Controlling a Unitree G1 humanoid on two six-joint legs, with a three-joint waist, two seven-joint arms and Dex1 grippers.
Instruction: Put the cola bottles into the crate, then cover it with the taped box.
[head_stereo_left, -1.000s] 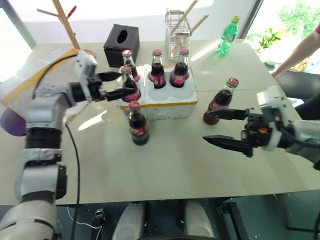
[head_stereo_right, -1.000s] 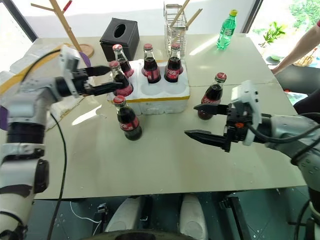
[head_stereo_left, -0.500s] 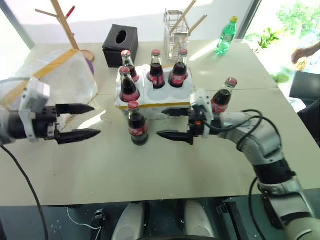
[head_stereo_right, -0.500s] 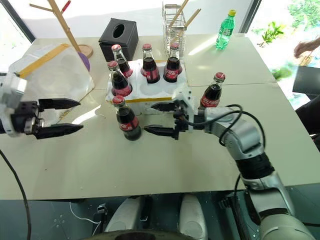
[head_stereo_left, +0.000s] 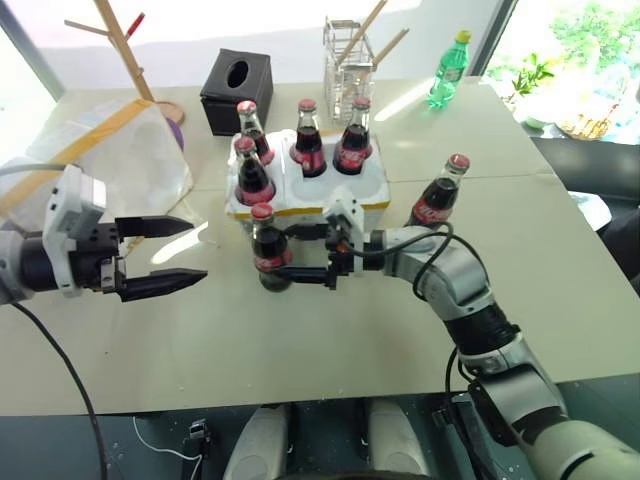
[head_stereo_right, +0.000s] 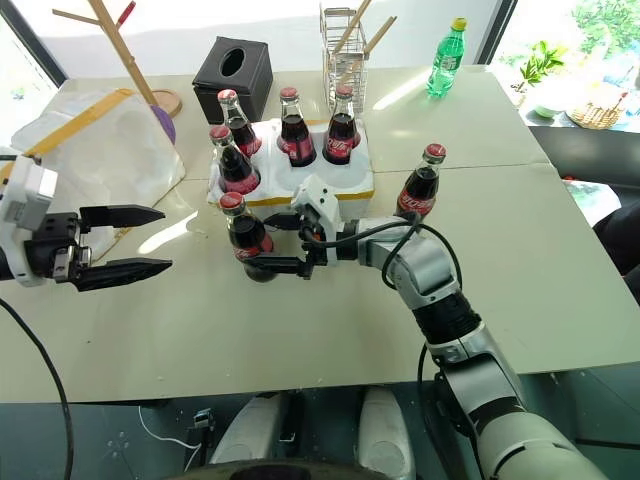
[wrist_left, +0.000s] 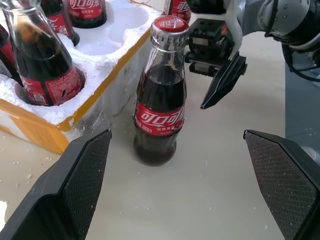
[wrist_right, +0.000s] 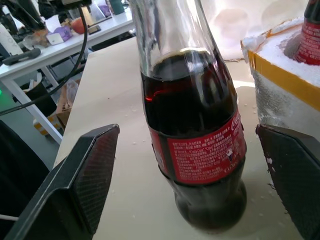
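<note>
With four dark glass cola bottles (head_stereo_left: 299, 140) in the white styrofoam crate (head_stereo_left: 372, 187), your wide-open right gripper (head_stereo_left: 304, 254) brackets the bottle just in front (head_stereo_left: 268, 250); close next. Left gripper (head_stereo_left: 172, 254) gapes empty.

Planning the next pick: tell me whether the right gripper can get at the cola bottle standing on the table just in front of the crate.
Probably yes. The right gripper is open with its fingers either side of that cola bottle, and nothing stands between them; the crate sits just behind.

The pale table (head_stereo_left: 350, 330) carries the crate (head_stereo_left: 310, 195), two loose cola bottles (head_stereo_left: 268, 250), the taped box (head_stereo_left: 110, 160), a tissue box (head_stereo_left: 237, 90), a wire rack (head_stereo_left: 347, 62) and a green bottle (head_stereo_left: 445, 70).
</note>
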